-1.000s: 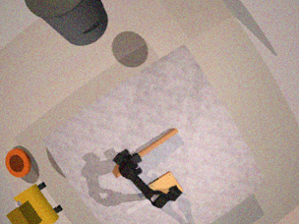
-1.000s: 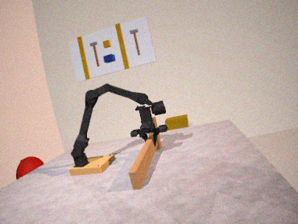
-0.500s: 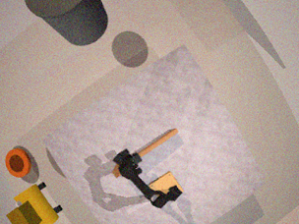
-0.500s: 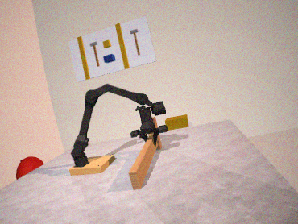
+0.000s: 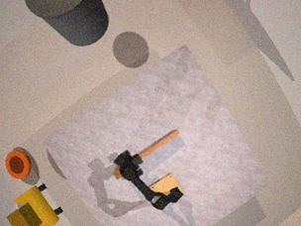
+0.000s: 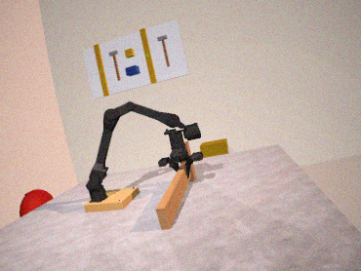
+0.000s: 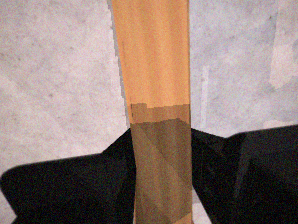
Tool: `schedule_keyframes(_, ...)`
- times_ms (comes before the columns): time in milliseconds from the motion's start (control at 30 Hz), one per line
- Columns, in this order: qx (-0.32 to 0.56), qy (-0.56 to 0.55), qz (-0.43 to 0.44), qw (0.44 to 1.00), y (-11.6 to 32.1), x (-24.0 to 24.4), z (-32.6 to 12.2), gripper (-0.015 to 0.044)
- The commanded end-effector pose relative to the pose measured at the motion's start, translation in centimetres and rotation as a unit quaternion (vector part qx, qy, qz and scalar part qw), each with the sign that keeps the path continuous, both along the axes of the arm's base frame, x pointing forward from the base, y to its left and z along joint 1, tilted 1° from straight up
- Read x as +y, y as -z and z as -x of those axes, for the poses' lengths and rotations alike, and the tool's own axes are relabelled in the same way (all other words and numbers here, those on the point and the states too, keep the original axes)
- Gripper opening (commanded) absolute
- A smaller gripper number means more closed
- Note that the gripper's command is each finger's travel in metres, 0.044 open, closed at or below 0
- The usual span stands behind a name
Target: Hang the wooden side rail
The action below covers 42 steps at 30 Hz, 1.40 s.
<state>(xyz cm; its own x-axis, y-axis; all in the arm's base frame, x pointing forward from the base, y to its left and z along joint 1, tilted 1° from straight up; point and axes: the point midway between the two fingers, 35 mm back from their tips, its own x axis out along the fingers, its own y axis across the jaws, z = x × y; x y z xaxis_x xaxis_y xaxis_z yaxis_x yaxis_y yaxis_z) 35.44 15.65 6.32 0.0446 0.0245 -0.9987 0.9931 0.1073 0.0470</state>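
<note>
The wooden side rail stands on its narrow edge. Its far end is low at the table, and I cannot tell for sure whether it touches. My gripper is shut on the rail near its post end, with one finger on each side. The headboard post stands upright just behind the gripper, partly hidden by it. The steel hooks, the slot and the pins are hidden, so I cannot tell whether hooks and pins touch.
The arm's wooden base is on the table, beside the rail. Beyond the table are a yellow object, an orange ring-shaped object, a dark bin and a red ball.
</note>
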Motion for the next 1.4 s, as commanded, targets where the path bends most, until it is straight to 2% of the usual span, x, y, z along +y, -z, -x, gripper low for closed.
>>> schedule_keyframes(0, -0.001, 0.0, -0.005, 1.0, -0.03, 0.2, -0.05, 0.0)
schedule_keyframes(1367, -0.001, 0.0, -0.005, 1.0, 0.64, 0.23, -0.08, 0.0)
